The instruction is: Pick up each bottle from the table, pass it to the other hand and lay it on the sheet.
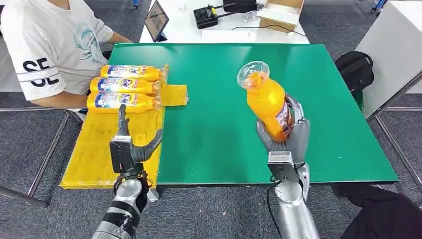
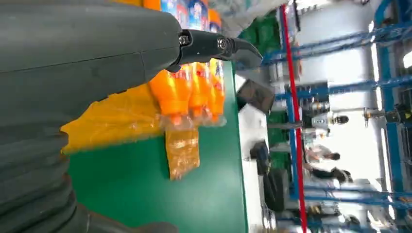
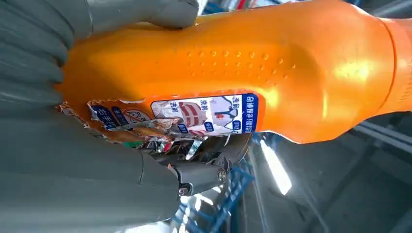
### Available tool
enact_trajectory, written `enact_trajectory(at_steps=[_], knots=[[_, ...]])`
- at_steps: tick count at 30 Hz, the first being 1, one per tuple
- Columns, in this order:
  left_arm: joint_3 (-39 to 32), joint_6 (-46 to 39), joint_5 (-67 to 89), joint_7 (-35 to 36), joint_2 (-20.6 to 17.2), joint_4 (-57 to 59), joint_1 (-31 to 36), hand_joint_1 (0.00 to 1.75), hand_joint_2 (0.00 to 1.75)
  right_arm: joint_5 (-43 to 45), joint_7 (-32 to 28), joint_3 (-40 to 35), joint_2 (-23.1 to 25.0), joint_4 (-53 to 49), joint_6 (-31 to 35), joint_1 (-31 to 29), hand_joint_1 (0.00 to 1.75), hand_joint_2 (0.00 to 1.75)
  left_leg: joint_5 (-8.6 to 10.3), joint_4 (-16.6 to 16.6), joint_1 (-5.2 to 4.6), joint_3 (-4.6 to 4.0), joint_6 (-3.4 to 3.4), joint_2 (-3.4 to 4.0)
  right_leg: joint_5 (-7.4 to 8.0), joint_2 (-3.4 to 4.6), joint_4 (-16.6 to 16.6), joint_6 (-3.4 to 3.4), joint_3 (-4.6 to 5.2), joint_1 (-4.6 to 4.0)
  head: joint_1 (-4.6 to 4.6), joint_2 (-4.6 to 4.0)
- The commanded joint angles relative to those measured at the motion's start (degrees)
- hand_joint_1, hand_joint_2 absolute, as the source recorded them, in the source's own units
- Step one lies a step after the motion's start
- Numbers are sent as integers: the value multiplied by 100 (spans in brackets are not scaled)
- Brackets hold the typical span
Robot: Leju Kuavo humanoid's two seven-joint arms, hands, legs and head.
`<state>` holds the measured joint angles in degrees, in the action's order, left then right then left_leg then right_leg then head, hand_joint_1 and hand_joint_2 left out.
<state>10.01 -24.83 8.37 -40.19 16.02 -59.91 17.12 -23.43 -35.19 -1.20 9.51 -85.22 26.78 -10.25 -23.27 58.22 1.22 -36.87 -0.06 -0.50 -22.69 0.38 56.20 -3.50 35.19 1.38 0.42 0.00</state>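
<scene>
My right hand (image 1: 288, 137) grips an orange bottle (image 1: 266, 99) by its lower body and holds it upright above the green table (image 1: 219, 134), clear cap up and away from me. In the right wrist view the same orange bottle (image 3: 233, 73) shows a torn blue label, with my right hand (image 3: 73, 121) wrapped around it. My left hand (image 1: 130, 144) hovers with its fingers apart over the yellow sheet (image 1: 94, 154), holding nothing. Three orange bottles (image 1: 127, 87) lie side by side at the sheet's far end. The left wrist view shows those bottles (image 2: 192, 85) beyond my left hand (image 2: 97, 53).
A person in a white shirt (image 1: 50, 45) sits at the table's far left corner, close to the lying bottles. A tablet (image 1: 156, 21), a black device (image 1: 205, 16) and a cardboard box (image 1: 281, 12) stand on a white table behind. A black bag (image 1: 354, 69) sits at the right.
</scene>
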Motion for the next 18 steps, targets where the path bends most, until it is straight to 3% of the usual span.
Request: enact_trajectory(at_steps=[1,4,8,9,12,18], knots=[[38,134,-82,19,-7,266,146,0,175,-30,-31,225,142,3,79,-106,175,175,-7,-3,-2,18,6,3,-7,-3,-2,11,-17,-1,-2,0],[-30,416,-181,19,54,290,141,0,175,-61,-60,194,175,52,100,-61,175,175,-9,-2,-1,21,6,5,-8,-1,-2,13,-20,-2,-2,0],[-107,1880,-445,19,225,521,170,0,175,-159,-250,7,275,379,-225,142,175,175,-28,-6,0,65,13,6,-26,-9,-7,33,-66,-9,-2,0],[-74,2356,-475,35,283,584,167,0,175,-220,-342,-52,346,518,-251,209,175,175,-10,-7,1,29,5,1,-9,-6,-9,15,-32,-5,-2,0],[202,3231,-578,160,311,477,72,0,175,-298,-481,-242,487,782,-227,335,175,175,-13,-11,3,41,6,2,-12,-7,-14,20,-44,-8,-2,0],[265,3344,-580,174,305,436,46,0,175,-348,-481,-312,494,844,-126,342,175,175,-11,-8,1,23,2,9,-7,3,-9,14,-23,-4,-2,0]])
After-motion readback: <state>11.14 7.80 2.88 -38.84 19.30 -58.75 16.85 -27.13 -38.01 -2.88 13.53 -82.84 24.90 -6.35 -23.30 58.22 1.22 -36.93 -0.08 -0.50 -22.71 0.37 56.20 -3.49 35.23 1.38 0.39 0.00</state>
